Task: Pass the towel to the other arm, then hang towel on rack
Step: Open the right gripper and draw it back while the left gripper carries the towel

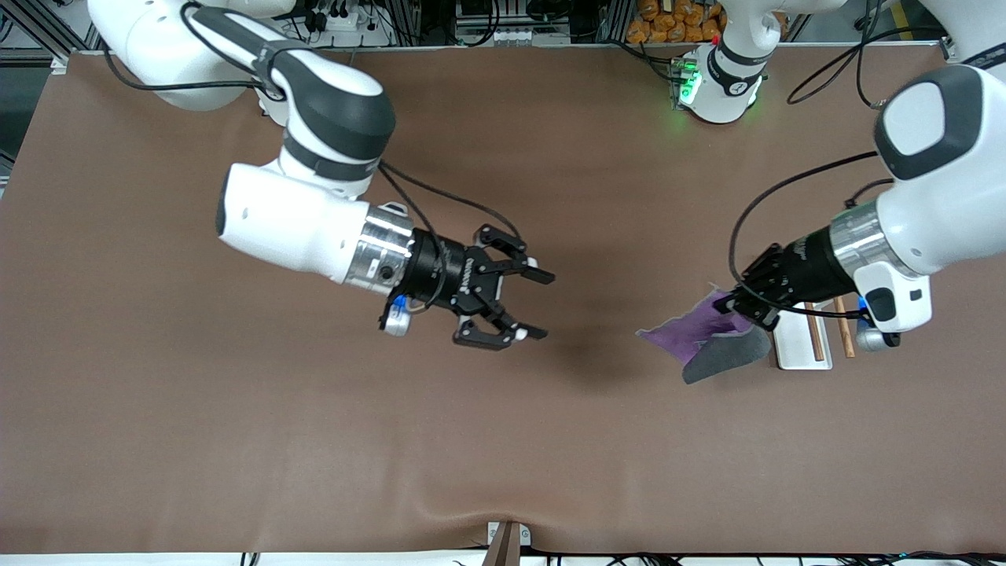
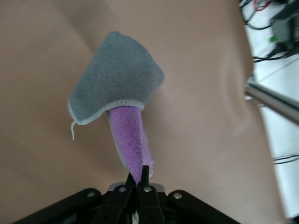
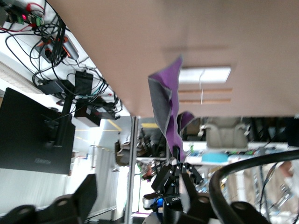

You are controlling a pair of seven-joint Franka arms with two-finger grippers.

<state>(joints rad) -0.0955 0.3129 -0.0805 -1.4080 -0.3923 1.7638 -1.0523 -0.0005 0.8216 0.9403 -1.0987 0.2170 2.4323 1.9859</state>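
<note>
My left gripper (image 1: pixel 737 303) is shut on one corner of the towel (image 1: pixel 702 336), which hangs from it over the table beside the rack, purple face up and grey face folded below. In the left wrist view the towel (image 2: pixel 117 79) hangs from the shut fingertips (image 2: pixel 145 173). The rack (image 1: pixel 800 344) is a white base plate with two brown rods, partly under my left wrist. My right gripper (image 1: pixel 542 306) is open and empty over the middle of the table, pointing toward the towel. The right wrist view shows the towel (image 3: pixel 167 105), the left gripper (image 3: pixel 177 179) and the rack (image 3: pixel 205 74).
The brown table cover (image 1: pixel 236 409) spans the whole work area. Another arm's base (image 1: pixel 719 86) with a green light stands at the table's edge by the robots. A metal frame bar (image 2: pixel 273 101) shows off the table's edge in the left wrist view.
</note>
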